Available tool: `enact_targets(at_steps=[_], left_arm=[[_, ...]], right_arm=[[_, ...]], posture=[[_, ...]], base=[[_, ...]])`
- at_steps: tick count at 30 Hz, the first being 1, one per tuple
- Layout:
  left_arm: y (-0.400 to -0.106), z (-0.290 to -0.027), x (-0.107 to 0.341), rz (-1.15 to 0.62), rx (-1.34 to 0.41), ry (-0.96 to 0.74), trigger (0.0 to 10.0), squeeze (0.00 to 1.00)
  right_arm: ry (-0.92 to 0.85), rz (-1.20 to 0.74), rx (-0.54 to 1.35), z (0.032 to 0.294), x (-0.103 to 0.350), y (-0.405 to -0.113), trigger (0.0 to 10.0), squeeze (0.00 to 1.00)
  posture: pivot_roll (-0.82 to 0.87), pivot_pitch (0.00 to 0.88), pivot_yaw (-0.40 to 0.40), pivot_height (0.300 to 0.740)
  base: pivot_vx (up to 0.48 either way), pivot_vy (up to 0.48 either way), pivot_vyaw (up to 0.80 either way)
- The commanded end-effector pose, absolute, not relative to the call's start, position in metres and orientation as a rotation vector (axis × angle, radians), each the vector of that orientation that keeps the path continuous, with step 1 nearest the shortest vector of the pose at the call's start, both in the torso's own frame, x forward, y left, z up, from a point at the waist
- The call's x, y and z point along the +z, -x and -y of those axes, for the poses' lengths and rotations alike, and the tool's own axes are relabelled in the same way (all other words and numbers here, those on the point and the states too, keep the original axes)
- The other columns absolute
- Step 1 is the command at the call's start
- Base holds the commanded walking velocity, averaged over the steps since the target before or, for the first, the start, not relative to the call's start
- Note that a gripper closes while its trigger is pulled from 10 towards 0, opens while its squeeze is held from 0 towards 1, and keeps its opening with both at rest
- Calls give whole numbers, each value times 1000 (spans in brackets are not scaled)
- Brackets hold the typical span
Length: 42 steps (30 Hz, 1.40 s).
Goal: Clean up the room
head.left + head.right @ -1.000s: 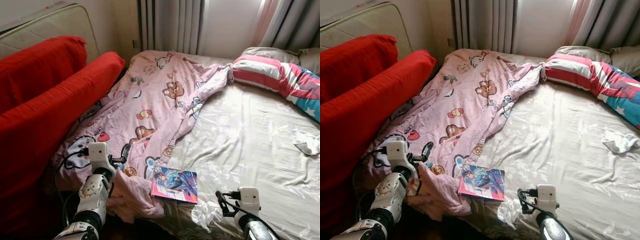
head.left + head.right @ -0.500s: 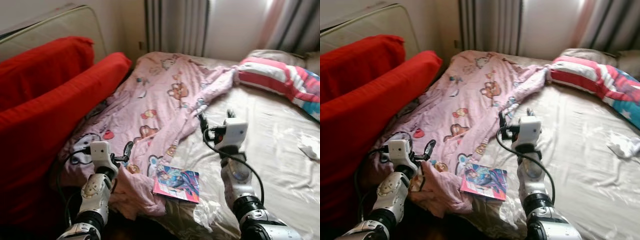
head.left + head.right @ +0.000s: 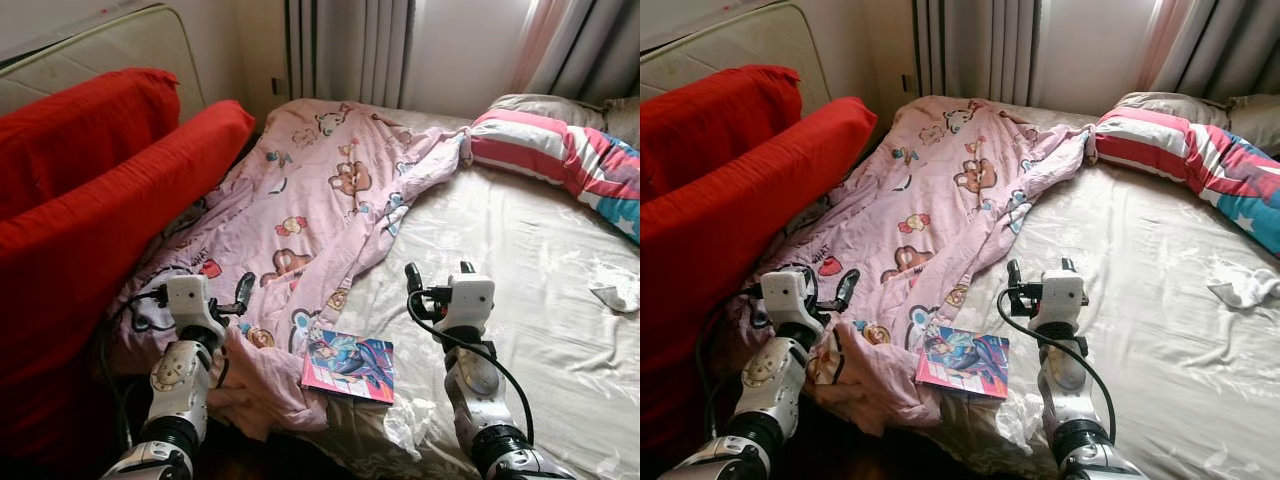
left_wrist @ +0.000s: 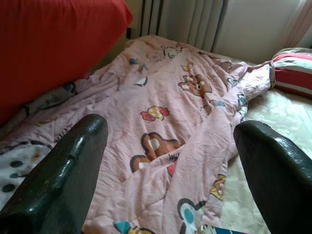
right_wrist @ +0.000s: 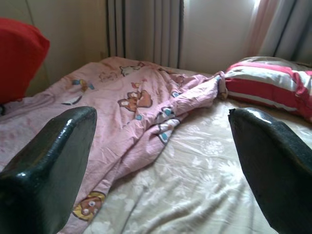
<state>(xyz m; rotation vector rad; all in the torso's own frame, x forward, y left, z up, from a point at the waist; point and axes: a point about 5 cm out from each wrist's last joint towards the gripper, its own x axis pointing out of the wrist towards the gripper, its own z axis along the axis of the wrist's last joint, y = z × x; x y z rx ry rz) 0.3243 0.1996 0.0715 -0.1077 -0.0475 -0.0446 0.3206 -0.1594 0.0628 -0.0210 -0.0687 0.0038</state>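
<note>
Both pincers gape wide, holding nothing: left pincer [image 3: 243, 292] over the pink quilt [image 3: 330, 190], right pincer [image 3: 438, 270] above the bed [image 3: 520, 260], book [image 3: 349, 367] at its 7 o'clock.

Bedroom, daylight from the far side. Bed [image 3: 520, 260] takes up most of the view, covered by a pale beige sheet with a faint floral print, wrinkled, sunlit toward the right. Back wall [image 3: 465, 50] plain, off-white, brightest near the window corner. Grey pleated curtain [image 3: 345, 50] hangs behind the bed's head end; a second curtain [image 3: 575, 45], grey with a pinkish sheer edge, hangs at the upper right. Red sofa [image 3: 100, 200] stands along the bed's left side, touching it, its cushions bulky and rounded. Behind the sofa a pale mattress [image 3: 90, 55] leans against the wall. Floor at the bed's foot is in deep shadow, detail unreadable.
</note>
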Motion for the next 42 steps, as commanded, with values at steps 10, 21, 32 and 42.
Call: enact_targets(at_steps=[10,21,32,42], left_arm=[[-324,-203,69,24,-37,113,10000,0],[-326,-200,70,16,-54,110,10000,0],[-327,-195,70,7,-77,112,10000,0],[-327,-192,67,-18,-89,102,10000,0]], right_arm=[[52,-10,3,156,57,-323,10000,0],[62,-58,23,155,50,-322,10000,0],[60,-107,23,155,45,-321,10000,0],[73,-187,76,150,35,-317,10000,0]], posture=[[31,0,-4,700],[32,0,-3,675],[34,0,1,645],[35,0,3,645]], base=[[0,0,0],[0,0,0],[0,0,0],[0,0,0]])
